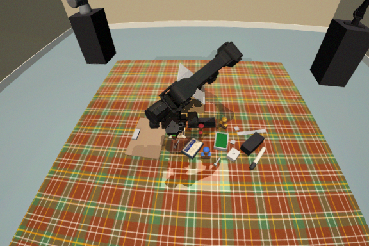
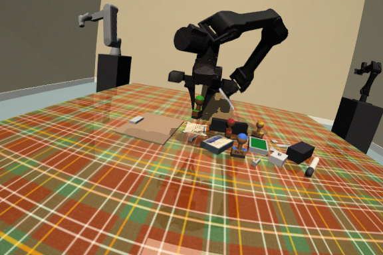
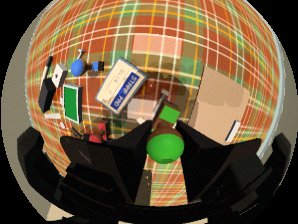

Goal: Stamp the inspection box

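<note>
My gripper (image 2: 198, 110) (image 3: 163, 124) is shut on the green-topped stamp (image 1: 173, 135) (image 2: 199, 100) (image 3: 165, 147), held upright above the bench; its word is not readable. A small pale card (image 2: 193, 128) lies below and in front of the stamp, with dark marks too small to read. The arm hides part of it in the top view. The pad labelled STAMP PAD (image 1: 192, 148) (image 2: 217, 143) (image 3: 121, 85) lies to the right of the card. A grey-framed green pad (image 1: 221, 140) (image 2: 258, 145) (image 3: 72, 103) lies further right.
A red-topped stamp (image 1: 200, 129) (image 2: 230, 127), a blue-topped DATE stamp (image 1: 206, 152) (image 2: 242, 141) and a yellow-topped stamp (image 1: 223, 122) stand nearby. A brown sheet (image 1: 147, 140) (image 3: 217, 107) lies left. A black box (image 1: 252, 143), white box (image 1: 233, 154) and marker (image 1: 259, 156) lie right.
</note>
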You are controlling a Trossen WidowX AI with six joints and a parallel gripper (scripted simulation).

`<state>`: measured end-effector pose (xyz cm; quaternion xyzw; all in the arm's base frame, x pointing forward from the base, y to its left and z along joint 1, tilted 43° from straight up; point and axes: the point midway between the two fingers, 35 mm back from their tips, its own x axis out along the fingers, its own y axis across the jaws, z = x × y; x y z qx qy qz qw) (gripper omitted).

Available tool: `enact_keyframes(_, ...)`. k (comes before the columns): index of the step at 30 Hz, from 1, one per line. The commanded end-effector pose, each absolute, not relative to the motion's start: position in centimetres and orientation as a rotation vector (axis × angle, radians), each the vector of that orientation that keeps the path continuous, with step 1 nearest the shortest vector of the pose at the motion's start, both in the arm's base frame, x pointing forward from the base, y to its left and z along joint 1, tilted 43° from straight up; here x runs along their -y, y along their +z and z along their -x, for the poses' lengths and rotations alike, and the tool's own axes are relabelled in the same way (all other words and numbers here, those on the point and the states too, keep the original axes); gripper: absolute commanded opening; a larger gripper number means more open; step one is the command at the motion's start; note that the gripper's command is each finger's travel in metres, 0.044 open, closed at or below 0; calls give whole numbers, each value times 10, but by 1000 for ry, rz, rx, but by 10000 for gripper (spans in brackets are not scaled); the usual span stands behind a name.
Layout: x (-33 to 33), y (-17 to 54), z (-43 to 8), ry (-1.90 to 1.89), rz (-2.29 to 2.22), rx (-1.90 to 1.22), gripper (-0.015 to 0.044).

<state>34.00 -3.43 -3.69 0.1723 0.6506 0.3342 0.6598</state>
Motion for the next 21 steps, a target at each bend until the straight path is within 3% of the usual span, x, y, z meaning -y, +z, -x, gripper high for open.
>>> enact_keyframes(1, 32, -34, -357, 755, -390, -1463, 0)
enact_keyframes(21, 15, -47, -373, 757, -390, -1461, 0)
